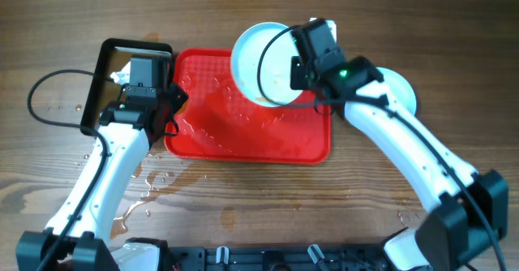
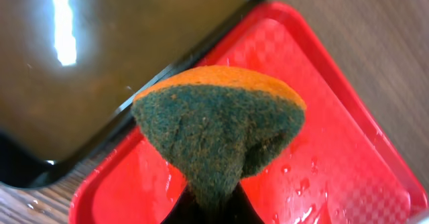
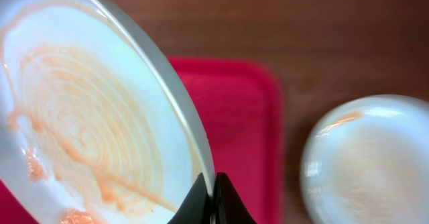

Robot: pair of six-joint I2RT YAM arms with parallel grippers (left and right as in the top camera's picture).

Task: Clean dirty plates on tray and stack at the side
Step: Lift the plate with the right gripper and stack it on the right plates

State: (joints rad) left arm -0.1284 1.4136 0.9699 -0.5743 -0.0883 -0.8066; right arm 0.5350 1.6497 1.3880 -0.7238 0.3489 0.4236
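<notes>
Overhead, your right gripper, jaws pinching the rim, holds a streaked plate tilted over the upper right of the tray; the left gripper jaws clamp a sponge; the plate is stiff and probably slick, so keep to the rim.

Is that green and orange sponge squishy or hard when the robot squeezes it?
Probably squishy: the sponge bulges and folds where the left end effector pinches it. It is likely soggy and drippy, since water beads on the tray.
</notes>
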